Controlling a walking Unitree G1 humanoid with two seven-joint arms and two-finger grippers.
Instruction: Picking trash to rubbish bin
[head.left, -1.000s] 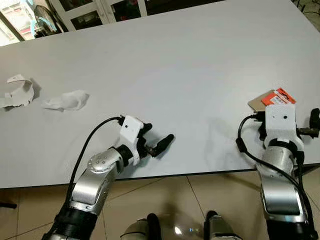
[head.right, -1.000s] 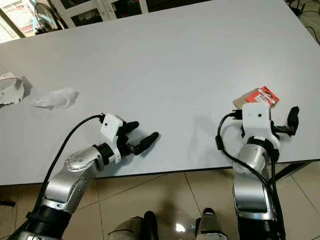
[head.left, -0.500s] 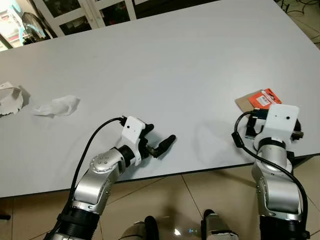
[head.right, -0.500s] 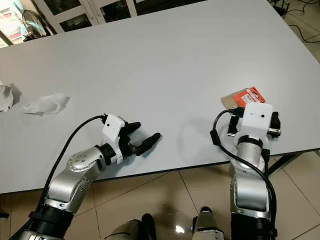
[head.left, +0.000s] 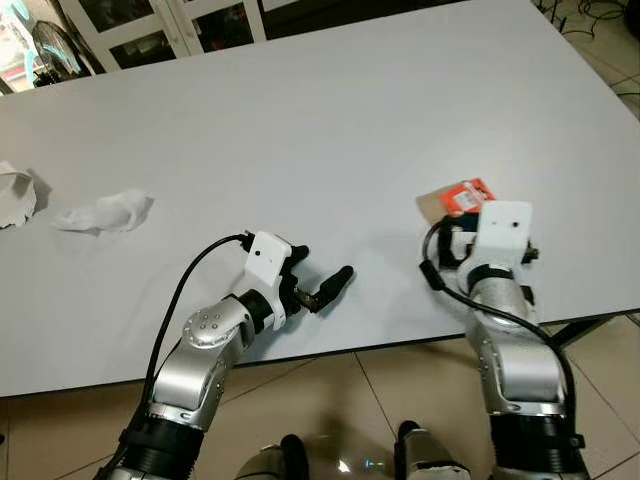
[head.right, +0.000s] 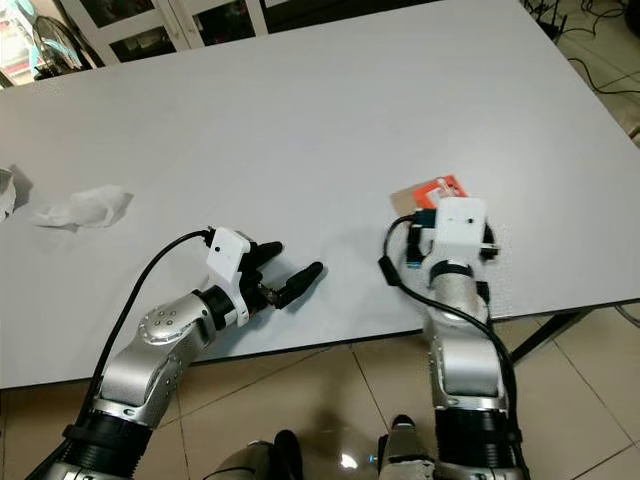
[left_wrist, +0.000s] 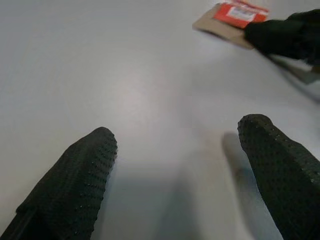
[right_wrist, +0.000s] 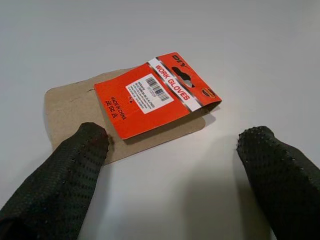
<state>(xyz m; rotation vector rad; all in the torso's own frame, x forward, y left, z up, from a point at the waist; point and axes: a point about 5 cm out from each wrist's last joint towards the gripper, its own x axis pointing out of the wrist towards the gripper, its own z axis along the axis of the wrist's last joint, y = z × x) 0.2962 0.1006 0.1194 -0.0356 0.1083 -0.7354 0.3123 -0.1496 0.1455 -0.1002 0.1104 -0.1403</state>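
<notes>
The right end effector (right_wrist: 172, 175) is wide open and empty, its left finger sliding the orange work-gloves card (right_wrist: 150, 102), lower right on the white surface (head.left: 320, 120). The left end effector (head.left: 322, 283) is open, empty. Crumpled tissue (head.left: 100, 212) lies far left.

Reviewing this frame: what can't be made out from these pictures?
- Right gripper fingertips: hidden in the eye views by its own white wrist housing.
- Torn white paper: cut off by the left edge of the left eye view.
- Glove card small print: too small to read, right wrist view.
</notes>
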